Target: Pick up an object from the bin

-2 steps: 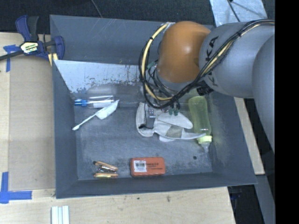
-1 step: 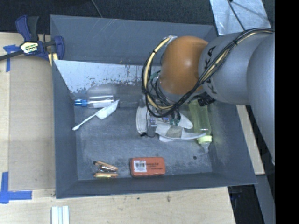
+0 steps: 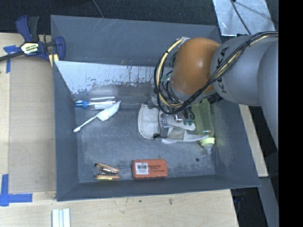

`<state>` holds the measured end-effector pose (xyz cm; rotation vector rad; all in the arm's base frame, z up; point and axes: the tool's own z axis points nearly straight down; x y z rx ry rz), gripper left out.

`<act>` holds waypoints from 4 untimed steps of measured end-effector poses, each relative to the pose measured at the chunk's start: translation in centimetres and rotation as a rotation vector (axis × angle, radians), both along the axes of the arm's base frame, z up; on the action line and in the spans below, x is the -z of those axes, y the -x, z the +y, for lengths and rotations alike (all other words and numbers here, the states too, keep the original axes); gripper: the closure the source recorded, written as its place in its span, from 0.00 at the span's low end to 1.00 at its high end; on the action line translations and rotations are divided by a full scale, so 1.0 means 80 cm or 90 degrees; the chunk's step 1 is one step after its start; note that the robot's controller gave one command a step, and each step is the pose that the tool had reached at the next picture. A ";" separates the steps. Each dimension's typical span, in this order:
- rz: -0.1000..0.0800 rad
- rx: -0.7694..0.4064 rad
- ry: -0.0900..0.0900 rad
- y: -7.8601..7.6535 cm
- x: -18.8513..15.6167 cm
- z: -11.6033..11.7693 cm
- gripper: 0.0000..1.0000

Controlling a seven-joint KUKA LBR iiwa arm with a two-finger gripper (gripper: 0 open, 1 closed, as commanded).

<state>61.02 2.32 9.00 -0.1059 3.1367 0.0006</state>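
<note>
The claw (image 3: 166,125) is down against a pale grey-white, soft-looking, rounded thing (image 3: 147,122) right of the bin's (image 3: 66,141) middle. Whether it is open or gripping, I cannot tell. Just beside it lies a greenish clear bottle (image 3: 204,118). Near the front wall, a flat orange-red box (image 3: 149,169) carries a white barcode label, its print too small to read.

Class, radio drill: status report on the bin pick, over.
Gripper down over white shoe-like object, bin centre. Green bottle close on its right. Over.
</note>
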 end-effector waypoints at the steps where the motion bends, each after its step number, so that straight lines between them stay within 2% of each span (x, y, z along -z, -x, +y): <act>1: -0.004 0.081 -0.001 0.007 0.021 -0.020 1.00; 2: -0.004 0.082 -0.001 0.007 0.021 -0.020 1.00; 3: 0.000 0.088 0.000 0.006 -0.132 -0.027 1.00; 4: 0.000 0.088 0.000 0.006 -0.132 -0.027 1.00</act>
